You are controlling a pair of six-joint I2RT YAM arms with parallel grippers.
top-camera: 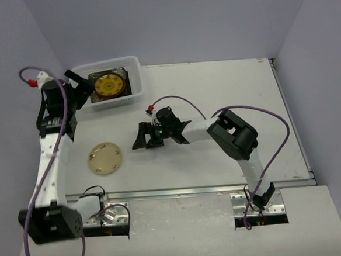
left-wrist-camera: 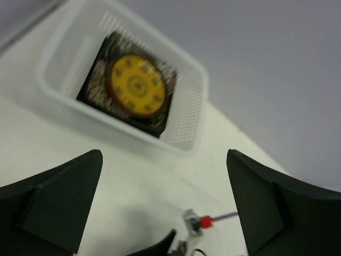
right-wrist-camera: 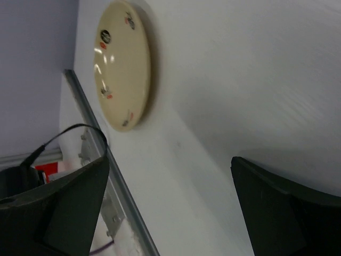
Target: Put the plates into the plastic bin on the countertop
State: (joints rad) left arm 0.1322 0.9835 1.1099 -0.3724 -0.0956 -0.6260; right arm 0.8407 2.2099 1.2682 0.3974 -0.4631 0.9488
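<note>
The plastic bin (top-camera: 115, 102) stands at the back left of the countertop (top-camera: 226, 89). In it a round yellow-patterned plate (top-camera: 108, 85) lies on top of a dark square plate (top-camera: 122, 74). My left gripper (top-camera: 81, 85) hovers open and empty at the bin's left end. From the left wrist, the bin (left-wrist-camera: 187, 114), yellow plate (left-wrist-camera: 137, 85) and dark flowered plate (left-wrist-camera: 95, 92) lie ahead of the left gripper (left-wrist-camera: 165, 181). A round cream plate (top-camera: 104, 158) lies flat on the countertop, front left. My right gripper (top-camera: 141, 138) is open and empty, to its right and apart from it. In the right wrist view, the cream plate (right-wrist-camera: 121, 64) is beyond the right gripper (right-wrist-camera: 170, 186).
A metal rail (top-camera: 192, 189) runs along the near edge of the countertop, seen also in the right wrist view as the rail (right-wrist-camera: 122, 197). The right arm's red connector and purple cable (left-wrist-camera: 205, 221) show low in the left wrist view. Grey walls close the left, back and right.
</note>
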